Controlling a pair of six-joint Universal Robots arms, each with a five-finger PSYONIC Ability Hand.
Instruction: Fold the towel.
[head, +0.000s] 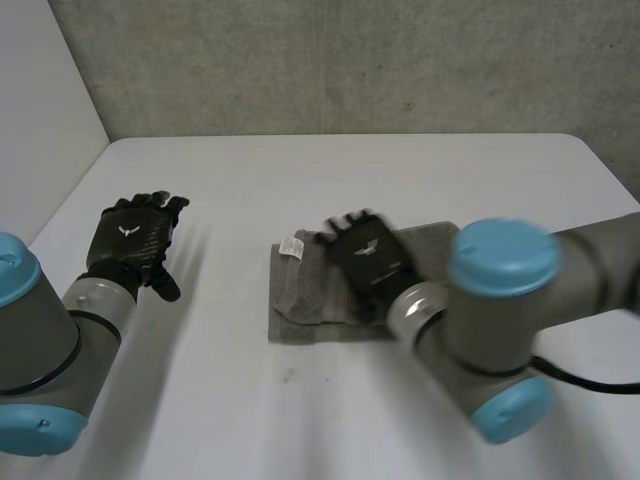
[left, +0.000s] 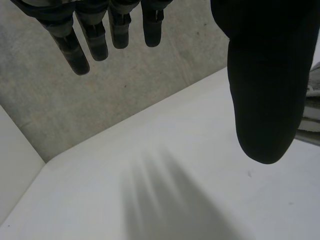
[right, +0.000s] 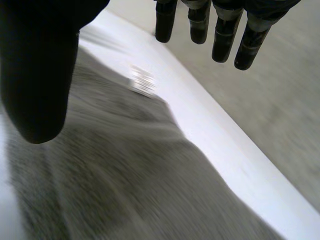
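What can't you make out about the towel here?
Head view: the right arm and right hand cover the right part of the towel, hiding its folds there.
Head view: the print on the white label is too small to read.
Right wrist view: whether the hand touches the towel cannot be told.
Left wrist view: the edge cuts off the towel beside the left hand.

Showing a towel (head: 312, 300) of grey cloth, matt and nubbly, carrying a small white label (head: 291, 246) of thinner, smoother stuff. Lying on a table (head: 400, 180) looking white, smooth and faintly sheened. Backing onto a wall (head: 350, 60) appearing rough, speckled and matt. Covering the left hand (head: 135, 240) and right hand (head: 370, 260) in matt black material; finishing smooth grey arm joints (head: 600, 260) with light-blue, plastic-looking caps (head: 503, 255).
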